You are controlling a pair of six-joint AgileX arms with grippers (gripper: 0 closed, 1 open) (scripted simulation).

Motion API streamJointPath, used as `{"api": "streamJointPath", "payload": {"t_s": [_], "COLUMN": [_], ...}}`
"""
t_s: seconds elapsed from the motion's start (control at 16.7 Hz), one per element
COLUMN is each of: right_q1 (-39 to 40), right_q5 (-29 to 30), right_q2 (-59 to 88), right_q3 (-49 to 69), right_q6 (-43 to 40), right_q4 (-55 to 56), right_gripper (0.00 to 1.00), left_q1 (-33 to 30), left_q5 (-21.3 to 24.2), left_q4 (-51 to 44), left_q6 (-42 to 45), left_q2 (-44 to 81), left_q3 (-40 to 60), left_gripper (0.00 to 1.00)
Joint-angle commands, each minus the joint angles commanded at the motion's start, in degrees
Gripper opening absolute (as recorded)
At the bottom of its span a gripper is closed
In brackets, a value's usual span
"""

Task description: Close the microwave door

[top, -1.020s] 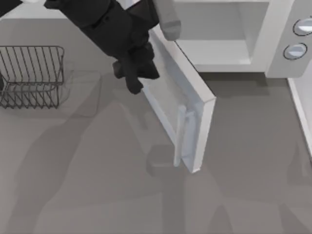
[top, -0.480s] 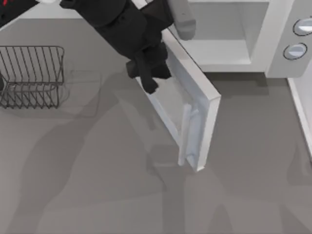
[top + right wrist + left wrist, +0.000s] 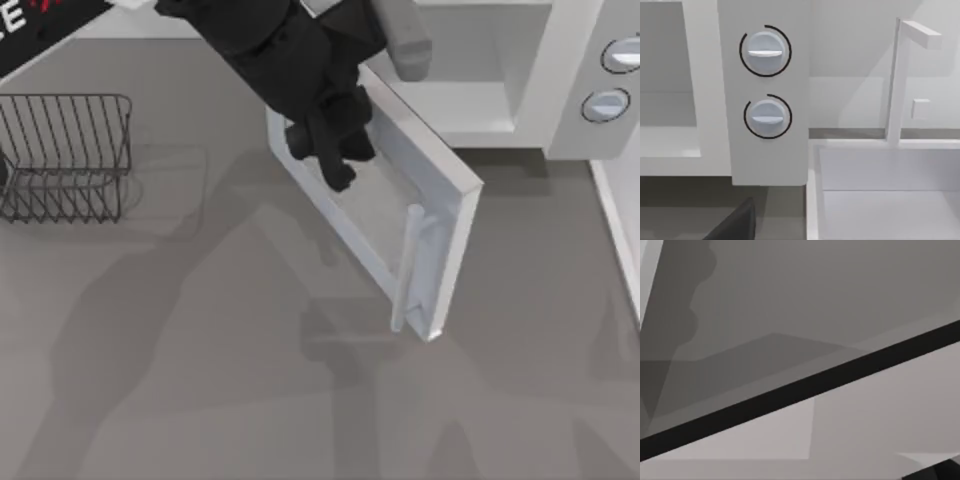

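The left pincer [image 3: 335, 165] presses the microwave door's [image 3: 375, 205] outer face, grip state unclear; open surface [image 3: 200, 380] below, knobs [image 3: 765, 52] in right wrist view.

Left arm [image 3: 280, 50] covers the far, hinge end of the microwave door [image 3: 440, 215]; its gripper's finger spacing is not resolvable. Microwave [image 3: 560, 110] cut by far and right edges. Wire rack [image 3: 65, 155] clipped at left edge.
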Motion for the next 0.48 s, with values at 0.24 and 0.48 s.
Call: {"api": "streamJointPath", "payload": {"t_s": [0.24, 0.48], "right_q1": [0.0, 0.0], "right_q5": [0.0, 0.0], "right_q2": [0.0, 0.0], "right_q3": [0.0, 0.0], "right_q6": [0.0, 0.0], "right_q4": [0.0, 0.0], "right_gripper": [1.0, 1.0], "left_q1": [0.11, -1.86], "left_q5": [0.05, -0.66], "left_q4": [-0.04, -0.12], "left_q6": [-0.05, -1.94], "left_q2": [-0.08, 1.95], "left_q3": [-0.05, 2.62], "left_gripper": [0.0, 0.0]}}
